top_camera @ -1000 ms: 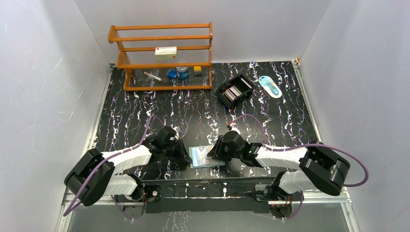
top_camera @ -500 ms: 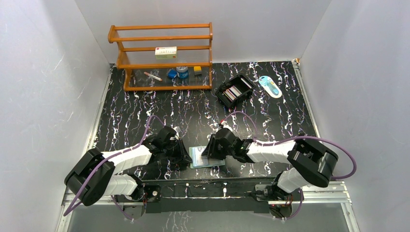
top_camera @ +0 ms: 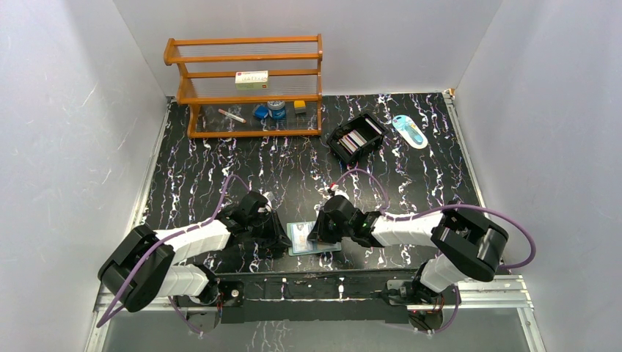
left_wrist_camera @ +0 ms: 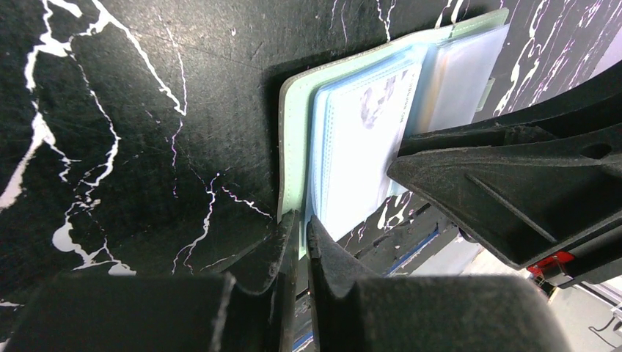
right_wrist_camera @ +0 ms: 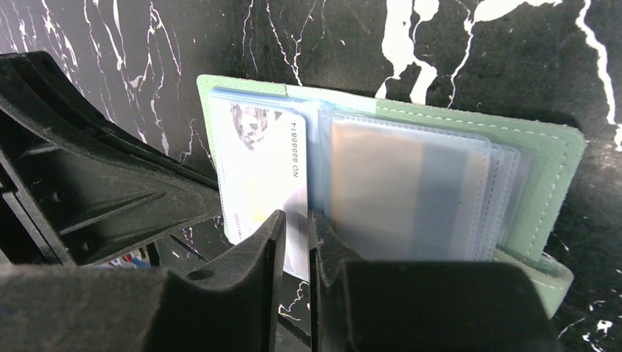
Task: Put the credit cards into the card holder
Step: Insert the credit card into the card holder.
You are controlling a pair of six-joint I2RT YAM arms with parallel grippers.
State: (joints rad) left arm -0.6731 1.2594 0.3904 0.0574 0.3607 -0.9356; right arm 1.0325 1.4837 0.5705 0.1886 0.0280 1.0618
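Pinching the open card holder (right_wrist_camera: 544,165) are left jaws; right jaws push at its sleeved white card (right_wrist_camera: 262,165).

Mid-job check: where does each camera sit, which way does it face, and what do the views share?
Top external: above and behind the bases, facing down toward the shelf; both arms show.
Left wrist: looks past the left end effector at the card holder's edge.
Right wrist: looks past the right end effector at the white card.
Shared: the card holder, in all three.
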